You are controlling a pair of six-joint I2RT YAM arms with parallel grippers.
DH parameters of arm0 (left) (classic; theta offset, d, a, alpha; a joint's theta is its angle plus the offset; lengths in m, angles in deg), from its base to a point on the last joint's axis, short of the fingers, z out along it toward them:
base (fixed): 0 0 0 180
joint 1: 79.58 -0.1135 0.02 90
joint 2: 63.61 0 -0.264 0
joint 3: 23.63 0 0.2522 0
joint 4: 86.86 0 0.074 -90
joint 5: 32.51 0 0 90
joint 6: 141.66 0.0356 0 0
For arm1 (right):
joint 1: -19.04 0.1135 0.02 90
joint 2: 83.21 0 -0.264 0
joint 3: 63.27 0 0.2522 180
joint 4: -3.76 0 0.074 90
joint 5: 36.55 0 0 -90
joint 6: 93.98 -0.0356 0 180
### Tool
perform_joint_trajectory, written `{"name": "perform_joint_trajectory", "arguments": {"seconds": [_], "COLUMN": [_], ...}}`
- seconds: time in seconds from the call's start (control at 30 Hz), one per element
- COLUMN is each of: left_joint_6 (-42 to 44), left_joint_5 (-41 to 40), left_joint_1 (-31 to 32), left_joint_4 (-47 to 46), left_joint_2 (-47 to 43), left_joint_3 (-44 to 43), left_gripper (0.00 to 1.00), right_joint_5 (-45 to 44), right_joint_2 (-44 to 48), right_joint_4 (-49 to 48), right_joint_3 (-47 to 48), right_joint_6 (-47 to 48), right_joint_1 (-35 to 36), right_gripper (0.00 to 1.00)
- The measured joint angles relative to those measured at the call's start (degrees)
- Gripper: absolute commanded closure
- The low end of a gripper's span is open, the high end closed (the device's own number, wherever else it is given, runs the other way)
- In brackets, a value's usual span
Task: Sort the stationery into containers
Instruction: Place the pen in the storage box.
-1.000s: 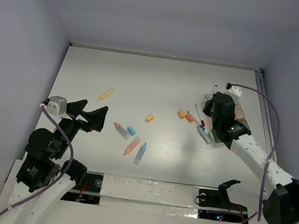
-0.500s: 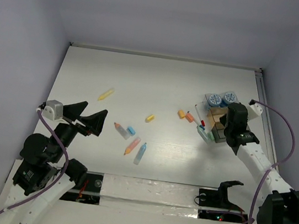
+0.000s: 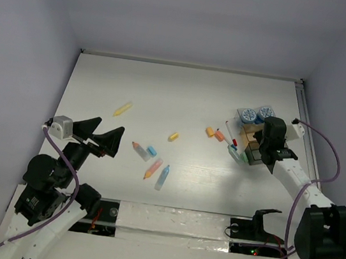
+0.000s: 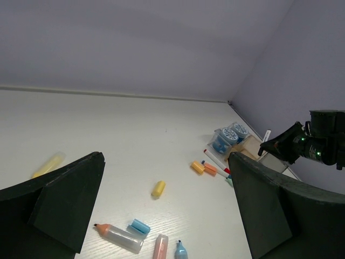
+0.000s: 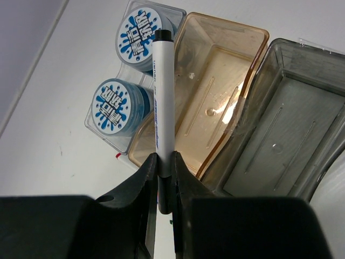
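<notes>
Clear tray (image 5: 108, 135), far end of the right-side group, holds two pots (image 5: 118, 105). Tan tray (image 5: 215, 97) and grey tray (image 5: 285, 124) are bare inside. Right tool (image 5: 163, 164) pinches a white pen (image 5: 161, 86) over the clear/tan seam. A second ago that arm covered the pots; now they show. Left tool (image 3: 103, 134) is wide, near left. Loose pens (image 3: 152, 168) lie mid-counter (image 3: 165, 96).

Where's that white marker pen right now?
The white marker is clamped in the right gripper, on the right side of the table; in the right wrist view it sits between the amber tray and the blue-and-white pots.
</notes>
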Motion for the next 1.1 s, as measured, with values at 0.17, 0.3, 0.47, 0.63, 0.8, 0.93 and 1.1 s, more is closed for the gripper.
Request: {"name": "perform_joint_trajectory", "arguments": {"seconds": [0.17, 0.3, 0.47, 0.63, 0.8, 0.93, 1.1], "left_joint_6": [0.0, -0.02, 0.0, 0.0, 0.0, -0.02, 0.0], "left_joint_5": [-0.31, -0.39, -0.42, -0.46, -0.57, -0.57, -0.57], "left_joint_1": [0.0, 0.0, 0.0, 0.0, 0.0, 0.0, 0.0], "left_joint_4": [-0.02, 0.0, 0.0, 0.0, 0.0, 0.0, 0.0], "left_joint_2": [0.0, 0.0, 0.0, 0.0, 0.0, 0.0, 0.0], "left_joint_3": [0.0, 0.0, 0.0, 0.0, 0.0, 0.0, 0.0], "left_gripper": [0.01, 0.01, 0.01, 0.01, 0.01, 0.01, 0.01], "right_joint_5": [0.44, 0.83, 1.57, 1.66, 1.95, 2.58, 6.75], "right_joint_2": [-1.29, -3.06, -4.2, -5.11, -5.14, -5.09, -4.96], "right_joint_4": [-0.9, -1.62, -2.58, -2.75, -2.99, -4.02, -4.5], "right_joint_3": [0.0, -0.02, -1.09, -1.09, -1.09, -1.09, -0.24], "right_joint_6": [-2.38, -3.87, -5.33, -6.56, -6.78, -5.4, 0.83], "right_joint_1": [-1.09, -1.49, -1.86, -1.86, -1.86, -1.86, -1.84], "right_gripper": [1.0, 1.0, 0.9, 0.67, 0.58, 0.56, 0.59]}}
